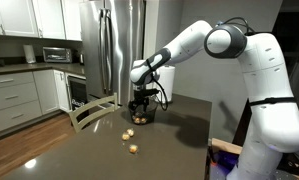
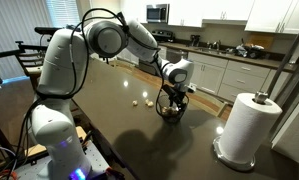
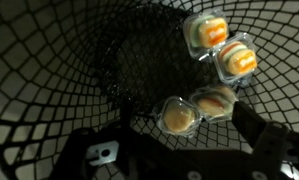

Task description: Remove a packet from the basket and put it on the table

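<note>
The dark wire basket (image 1: 141, 115) stands on the dark table (image 1: 179, 150), and also shows in an exterior view (image 2: 172, 110). In the wrist view several yellowish-tan packets lie inside the basket (image 3: 79, 60): two at the upper right (image 3: 206, 30) (image 3: 235, 60), and two lower down (image 3: 215, 100) (image 3: 179, 115). My gripper (image 3: 167, 142) is lowered into the basket and open. Its fingers stand on either side of the lowest packet and are not closed on it. Three more packets lie on the table (image 1: 127, 135) (image 1: 134, 149).
A white paper-towel roll (image 2: 247, 125) stands on the table near the basket. A chair back (image 1: 94, 110) is at the table's far edge. A steel fridge (image 1: 114, 45) and a kitchen counter (image 1: 19, 68) are behind.
</note>
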`<state>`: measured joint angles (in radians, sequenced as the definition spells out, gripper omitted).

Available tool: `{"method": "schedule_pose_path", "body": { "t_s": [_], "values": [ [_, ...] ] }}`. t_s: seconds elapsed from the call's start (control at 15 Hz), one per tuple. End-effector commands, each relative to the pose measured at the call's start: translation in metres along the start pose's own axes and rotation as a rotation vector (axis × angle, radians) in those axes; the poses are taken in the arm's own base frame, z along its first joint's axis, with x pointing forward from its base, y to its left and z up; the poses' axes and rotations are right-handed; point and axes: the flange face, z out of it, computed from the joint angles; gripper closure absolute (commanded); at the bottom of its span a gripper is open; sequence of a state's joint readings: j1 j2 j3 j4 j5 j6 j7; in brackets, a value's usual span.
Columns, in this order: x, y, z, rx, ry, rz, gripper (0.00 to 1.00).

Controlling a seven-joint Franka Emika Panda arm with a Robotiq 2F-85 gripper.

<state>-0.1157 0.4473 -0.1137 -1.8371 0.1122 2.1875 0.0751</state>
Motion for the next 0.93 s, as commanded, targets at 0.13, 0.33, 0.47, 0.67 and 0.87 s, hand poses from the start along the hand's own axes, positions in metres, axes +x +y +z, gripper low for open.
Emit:
{"method": "schedule_pose_path", "body": {
  "t_s": [0.13,0.33,0.47,0.67,0.87],
  "values": [
    [0.0033,-0.0004,0.0033,0.004,0.045,-0.016,0.0],
    [0.0046,0.0001,0.0057,0.005,0.054,-0.018,0.26],
    [0.005,0.0008,0.0051,0.007,0.063,-0.016,0.31],
    [0.0053,0.001,0.0037,0.007,0.076,-0.019,0.51],
    [0.0051,0.0013,0.0003,0.01,0.088,-0.02,0.7]
  ]
}}
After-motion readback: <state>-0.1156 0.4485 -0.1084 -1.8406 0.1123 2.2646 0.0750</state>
